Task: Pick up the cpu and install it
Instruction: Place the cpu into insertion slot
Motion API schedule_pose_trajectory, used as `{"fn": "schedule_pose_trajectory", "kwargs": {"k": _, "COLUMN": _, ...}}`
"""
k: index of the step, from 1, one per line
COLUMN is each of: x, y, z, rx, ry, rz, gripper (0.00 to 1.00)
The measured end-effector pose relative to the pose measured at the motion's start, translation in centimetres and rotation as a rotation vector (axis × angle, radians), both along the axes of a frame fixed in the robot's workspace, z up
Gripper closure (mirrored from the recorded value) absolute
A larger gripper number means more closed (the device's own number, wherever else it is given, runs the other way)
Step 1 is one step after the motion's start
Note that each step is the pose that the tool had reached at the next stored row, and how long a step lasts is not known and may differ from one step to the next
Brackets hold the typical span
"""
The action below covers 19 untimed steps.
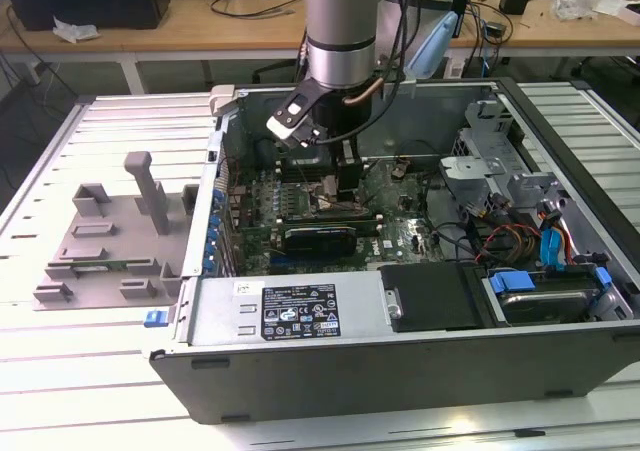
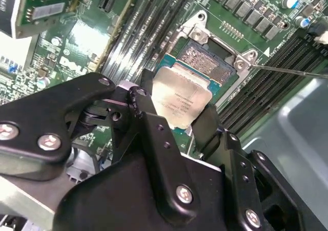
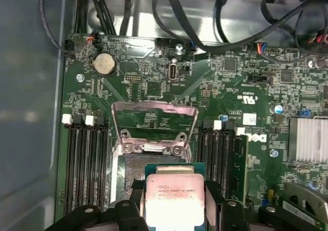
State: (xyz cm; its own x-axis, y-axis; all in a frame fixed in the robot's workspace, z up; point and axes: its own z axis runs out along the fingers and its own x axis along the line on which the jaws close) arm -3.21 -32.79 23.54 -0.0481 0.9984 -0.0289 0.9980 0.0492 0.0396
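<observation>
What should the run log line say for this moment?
phase: install | gripper: shut on cpu | cpu: held over open motherboard socket | seated: no

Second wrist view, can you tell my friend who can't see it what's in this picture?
The black gripper holds the cpu, a small silver square chip, by two opposite edges over the open socket on a green motherboard. Rows of dark memory slots run beside the socket.
</observation>
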Motion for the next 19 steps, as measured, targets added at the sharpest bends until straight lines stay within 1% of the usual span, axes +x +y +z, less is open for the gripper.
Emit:
{"fn": "schedule_pose_trajectory", "kwargs": {"k": 2, "x": 0.0, "y": 0.32, "z": -0.15, "rx": 0.0001, "ry": -0.0001, "rz": 0.001, "gripper": 0.45}}
{"fn": "schedule_pose_trajectory", "kwargs": {"k": 3, "x": 0.0, "y": 0.40, "z": -0.20, "rx": 0.0000, "ry": 0.0000, "rz": 0.002, "gripper": 0.45}}
{"fn": "schedule_pose_trajectory", "kwargs": {"k": 5, "x": -0.2, "y": 0.68, "z": -0.42, "rx": 0.0001, "ry": -0.0001, "rz": 0.003, "gripper": 0.45}}
{"fn": "schedule_pose_trajectory", "kwargs": {"k": 10, "x": -0.3, "y": 0.73, "z": -0.53, "rx": 0.0002, "ry": -0.0001, "rz": 0.002, "gripper": 0.45}}
{"fn": "schedule_pose_trajectory", "kwargs": {"k": 13, "x": -0.3, "y": 0.72, "z": -1.02, "rx": 0.0001, "ry": 0.0000, "rz": 0.002, "gripper": 0.45}}
{"fn": "schedule_pose_trajectory", "kwargs": {"k": 16, "x": -0.3, "y": 0.75, "z": -1.22, "rx": 0.0000, "ry": 0.0000, "rz": -0.002, "gripper": 0.45}}
{"fn": "schedule_pose_trajectory", "kwargs": {"k": 19, "x": -0.3, "y": 1.16, "z": -1.36, "rx": 0.0002, "ry": 0.0000, "rz": -0.003, "gripper": 0.45}}
